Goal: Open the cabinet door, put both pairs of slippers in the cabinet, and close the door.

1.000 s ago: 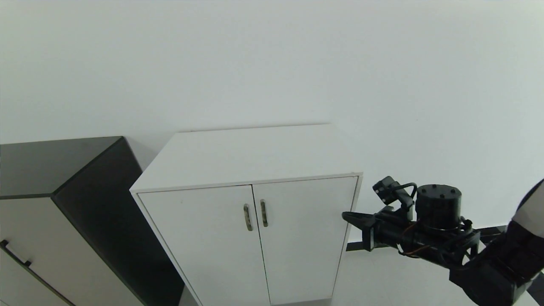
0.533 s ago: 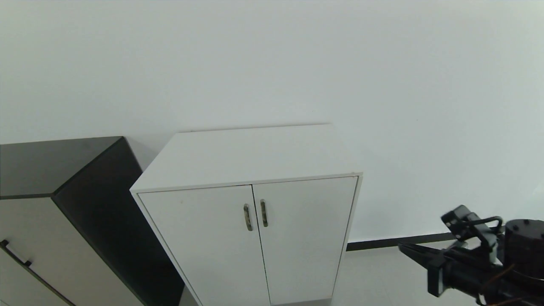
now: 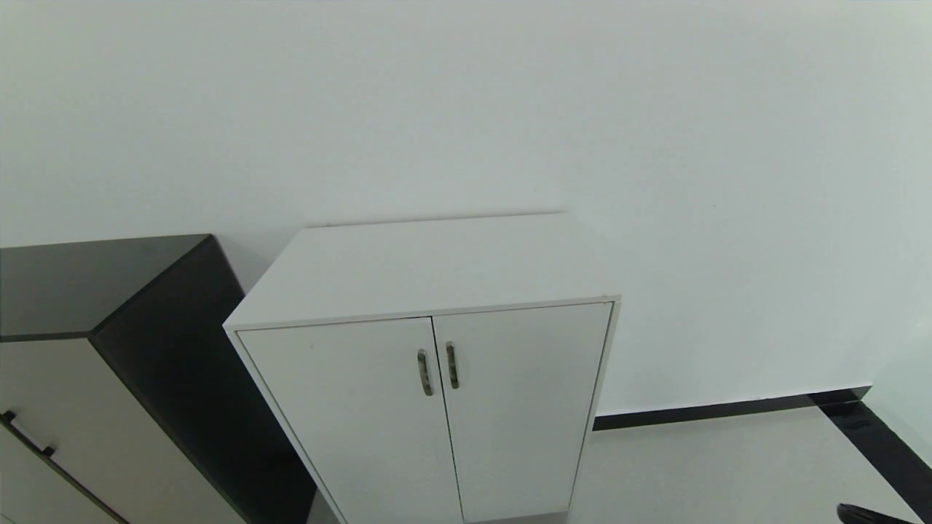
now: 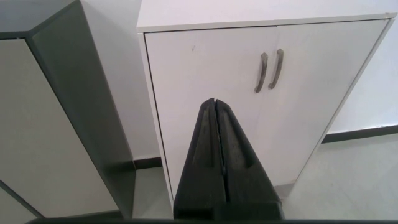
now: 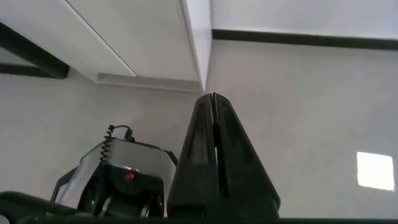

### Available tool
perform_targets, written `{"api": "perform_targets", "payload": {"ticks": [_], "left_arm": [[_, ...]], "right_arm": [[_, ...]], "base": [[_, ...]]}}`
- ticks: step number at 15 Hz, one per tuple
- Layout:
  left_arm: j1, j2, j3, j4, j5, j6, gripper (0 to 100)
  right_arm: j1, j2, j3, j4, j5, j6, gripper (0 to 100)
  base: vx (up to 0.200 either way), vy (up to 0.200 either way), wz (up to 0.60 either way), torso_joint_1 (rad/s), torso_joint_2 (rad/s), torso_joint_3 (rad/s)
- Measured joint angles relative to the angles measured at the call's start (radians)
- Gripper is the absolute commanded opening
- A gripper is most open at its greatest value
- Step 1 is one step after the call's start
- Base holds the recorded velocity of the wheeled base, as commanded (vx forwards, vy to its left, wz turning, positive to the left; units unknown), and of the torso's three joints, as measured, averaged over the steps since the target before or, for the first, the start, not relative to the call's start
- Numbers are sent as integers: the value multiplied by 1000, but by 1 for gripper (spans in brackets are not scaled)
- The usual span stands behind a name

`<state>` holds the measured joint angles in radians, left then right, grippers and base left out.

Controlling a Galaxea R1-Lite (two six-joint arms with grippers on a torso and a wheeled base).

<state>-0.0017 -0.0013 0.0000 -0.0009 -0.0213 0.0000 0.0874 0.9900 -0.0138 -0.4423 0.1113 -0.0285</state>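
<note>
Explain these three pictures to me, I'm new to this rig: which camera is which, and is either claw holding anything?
The robot has two arms, each ending in a two-fingered gripper. The wide picture is from its head camera, facing the white cabinet; both doors are shut. A dark cabinet stands to its left. The other two are wrist cameras. The left gripper points at the cabinet front, shut and empty. The right gripper faces the floor beside the cabinet, also shut and empty.

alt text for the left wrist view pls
The left claw, shut, points at a white cabinet whose two doors are closed, their two handles side by side at the middle seam. A dark-sided cabinet stands beside it on a pale floor.
</note>
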Motion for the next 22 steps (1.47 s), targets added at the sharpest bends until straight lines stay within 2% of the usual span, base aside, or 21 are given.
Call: {"api": "perform_targets", "payload": {"ticks": [3,6,9,14,19,22], "left_arm": [[0,0,0,0,0,0,0],[0,0,0,0,0,-1,0],[0,0,0,0,0,-1,0],[0,0,0,0,0,-1,0],[0,0,0,0,-1,-1,0],[0,0,0,0,-1,-1,0]], "right_arm": [[-25,-226,-1,261,-30,-3,0],[-32,-337,9,295,-35,-6,0],[-32,-396,13,386,-34,-40,0],[-2,-452,11,398,-28,-42,0],[115,-515,12,449,-53,-6,0],[87,-571,13,446,-75,1,0]], "base": [[0,0,0,0,0,0],[0,0,0,0,0,0],[0,0,0,0,0,0],[0,0,0,0,0,0],[0,0,0,0,0,0],[0,0,0,0,0,0]]}}
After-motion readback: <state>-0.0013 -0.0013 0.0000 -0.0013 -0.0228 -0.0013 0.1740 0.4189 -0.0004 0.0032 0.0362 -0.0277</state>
